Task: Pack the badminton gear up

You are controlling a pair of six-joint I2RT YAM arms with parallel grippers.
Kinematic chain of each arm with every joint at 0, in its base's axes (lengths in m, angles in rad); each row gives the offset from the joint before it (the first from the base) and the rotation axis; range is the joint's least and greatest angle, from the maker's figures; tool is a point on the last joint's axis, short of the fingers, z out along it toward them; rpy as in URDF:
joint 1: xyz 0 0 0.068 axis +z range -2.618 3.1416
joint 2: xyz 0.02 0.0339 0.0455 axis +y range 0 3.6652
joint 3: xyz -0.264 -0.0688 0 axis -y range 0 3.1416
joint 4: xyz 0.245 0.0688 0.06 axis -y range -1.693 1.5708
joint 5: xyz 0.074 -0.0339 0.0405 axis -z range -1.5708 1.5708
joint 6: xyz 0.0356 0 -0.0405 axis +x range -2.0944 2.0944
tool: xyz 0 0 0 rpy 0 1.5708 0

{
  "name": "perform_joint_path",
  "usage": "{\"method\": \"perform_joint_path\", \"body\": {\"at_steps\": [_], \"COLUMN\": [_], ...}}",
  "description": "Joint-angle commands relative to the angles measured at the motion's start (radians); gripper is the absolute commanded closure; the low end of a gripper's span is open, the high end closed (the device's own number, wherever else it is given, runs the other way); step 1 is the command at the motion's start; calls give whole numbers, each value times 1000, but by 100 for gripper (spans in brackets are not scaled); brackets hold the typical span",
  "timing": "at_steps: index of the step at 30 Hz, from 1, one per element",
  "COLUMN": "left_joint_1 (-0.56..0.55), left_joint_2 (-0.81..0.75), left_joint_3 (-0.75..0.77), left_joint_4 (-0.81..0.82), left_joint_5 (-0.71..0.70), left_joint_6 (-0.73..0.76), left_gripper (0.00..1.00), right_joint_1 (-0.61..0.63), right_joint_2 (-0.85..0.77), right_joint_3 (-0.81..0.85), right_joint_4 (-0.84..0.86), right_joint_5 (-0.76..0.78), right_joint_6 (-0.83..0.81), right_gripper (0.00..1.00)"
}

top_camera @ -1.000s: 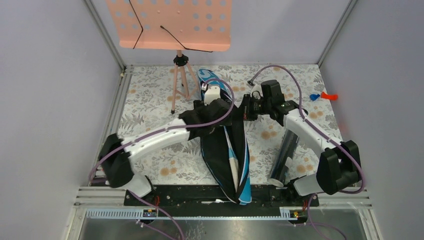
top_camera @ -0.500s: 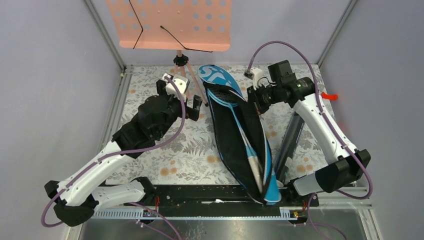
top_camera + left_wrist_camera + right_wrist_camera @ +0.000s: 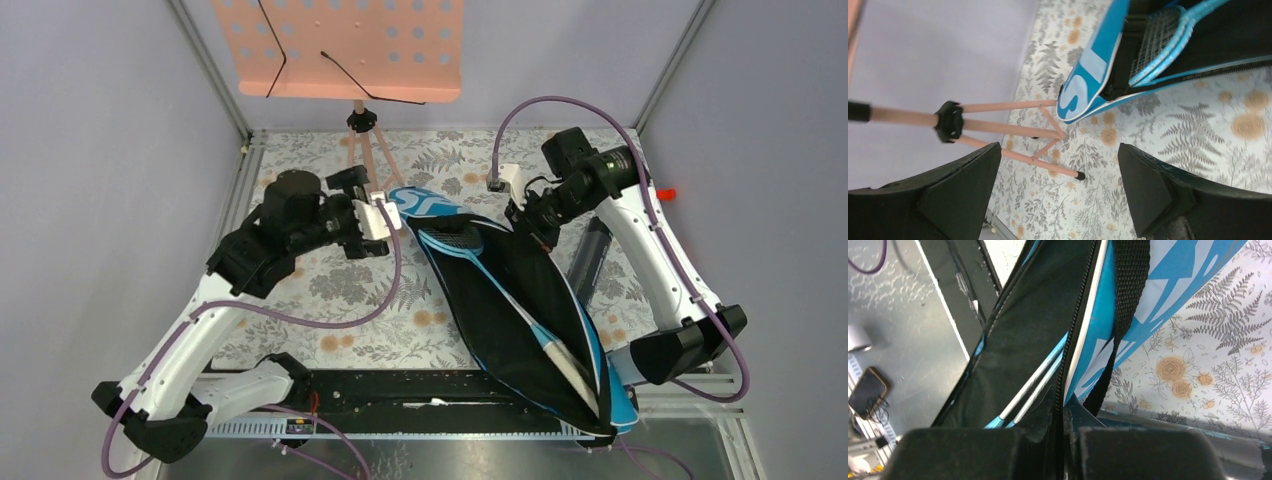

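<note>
The blue "SPORT" racket bag (image 3: 600, 375) lies open and slanted on the table, its near end hanging over the front rail. Two light-blue rackets (image 3: 458, 240) lie inside it, with pale handles (image 3: 570, 362) toward the near end. My right gripper (image 3: 522, 225) is shut on the bag's zipper edge (image 3: 1064, 390), and the racket shafts (image 3: 1034, 390) show beside it. My left gripper (image 3: 375, 215) is open and empty, left of the bag's far tip (image 3: 1088, 75). The black tube (image 3: 590, 255) lies under my right arm. No shuttlecocks show.
The peach music stand (image 3: 350, 45) on its tripod (image 3: 362, 150) stands at the back left, and its legs (image 3: 1013, 130) are close to my left gripper. A small red object (image 3: 665, 192) lies at the right wall. The bag's black strap (image 3: 1128, 300) hangs loose.
My left arm has pulled off the bag to the left. The bag has opened, showing the rackets, and its near end has swung right. My right gripper has lifted to the right with the edge.
</note>
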Motion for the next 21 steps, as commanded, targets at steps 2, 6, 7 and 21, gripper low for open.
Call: {"method": "perform_joint_path", "body": {"at_steps": [2,6,7,21], "left_joint_1": [24,57,70,173], "left_joint_2": [101,127,127,296], "left_joint_3": [16,-23,-38,60], "left_joint_4": [-141,-148,-132,18], "left_joint_5": [84,72,75,176], "left_joint_6": [212,271,285,410], "left_gripper": [1,1,1,1], "right_joint_1": [-2,-2,-2,14], "right_joint_2": [24,30,28,67], "right_joint_3": [155,201,204,166], "right_joint_4": [-177,-243,-265,-338], "right_joint_5": [-86,-117,-136,-260], "right_joint_6": [-221,-309,-347,-506], "right_gripper": [100,100,100,100]}}
